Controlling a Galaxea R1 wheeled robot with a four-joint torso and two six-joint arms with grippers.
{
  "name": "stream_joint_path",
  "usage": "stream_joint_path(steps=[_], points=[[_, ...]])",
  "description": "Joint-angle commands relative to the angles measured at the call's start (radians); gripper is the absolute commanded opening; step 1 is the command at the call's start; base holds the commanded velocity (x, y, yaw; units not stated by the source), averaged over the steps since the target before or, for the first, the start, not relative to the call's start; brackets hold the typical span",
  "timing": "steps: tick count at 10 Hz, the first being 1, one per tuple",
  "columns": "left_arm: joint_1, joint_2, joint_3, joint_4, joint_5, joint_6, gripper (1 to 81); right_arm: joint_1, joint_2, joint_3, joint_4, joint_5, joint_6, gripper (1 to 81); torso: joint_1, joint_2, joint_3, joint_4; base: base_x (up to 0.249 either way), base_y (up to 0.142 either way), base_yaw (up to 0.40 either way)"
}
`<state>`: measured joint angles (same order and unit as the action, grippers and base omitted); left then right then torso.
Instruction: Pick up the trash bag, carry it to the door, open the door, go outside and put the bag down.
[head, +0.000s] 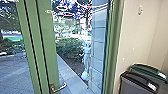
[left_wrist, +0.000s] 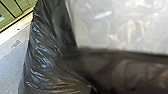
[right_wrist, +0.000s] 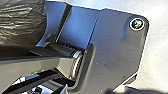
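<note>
- Head view: green door (head: 47, 50), lever handle (head: 59, 88); outside, shrubs (head: 70, 48).
- Wrist views: black trash bag (left_wrist: 41, 58), crumpled, contents undetermined.
- Dark-lidded bin (head: 128, 86) beside green-lidded bin (head: 147, 68); contents hidden.
- Jaws, left and right: cannot tell.

A wide, flat grey plate with angled corners (right_wrist: 117, 50) bears a round silver-rimmed fitting (right_wrist: 137, 24); the grey jointed bar (right_wrist: 32, 66) has a shiny metallic ring (right_wrist: 77, 65)

Site is an office-building entrance, evidenced by a green-framed glass door (head: 46, 50) with lever handle (head: 60, 87), hedge (head: 68, 47) and paving (head: 12, 72) beyond, and lidded bins (head: 140, 83) beside a pale wall (head: 140, 37).
</note>
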<state>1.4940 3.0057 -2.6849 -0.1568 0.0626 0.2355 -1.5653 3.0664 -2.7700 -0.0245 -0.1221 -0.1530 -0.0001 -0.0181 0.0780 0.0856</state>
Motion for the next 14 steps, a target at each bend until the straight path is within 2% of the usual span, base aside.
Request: stream_joint_path(steps=[1, 7, 12, 14], points=[[-0.067, -0.002, 0.003, 0.010, 0.054, 0.008, 1.0, 0.058, 0.007, 0.004, 0.005, -0.056, 0.000, 81.1, 0.000, 0.000, 0.000, 0.000, 0.096, 0.000, 0.000], [-0.059, -0.004, 0.008, 0.006, 0.051, 0.011, 1.0, 0.053, -0.001, 0.024, 0.018, -0.054, 0.006, 81.1, 0.001, 0.000, 0.000, 0.000, 0.027, 0.000, 0.000], [-0.042, -0.051, 0.101, 0.006, 0.005, 0.013, 1.0, 0.027, -0.085, 0.179, 0.023, 0.019, 0.010, 81.1, 0.000, 0.000, 0.000, 0.000, 0.000, 0.000, 0.000], [-0.041, -0.056, 0.105, 0.006, 0.002, 0.011, 1.0, 0.024, -0.091, 0.185, 0.023, 0.022, 0.010, 81.1, 0.000, 0.000, 0.000, 0.000, 0.000, 0.000, 0.000]])
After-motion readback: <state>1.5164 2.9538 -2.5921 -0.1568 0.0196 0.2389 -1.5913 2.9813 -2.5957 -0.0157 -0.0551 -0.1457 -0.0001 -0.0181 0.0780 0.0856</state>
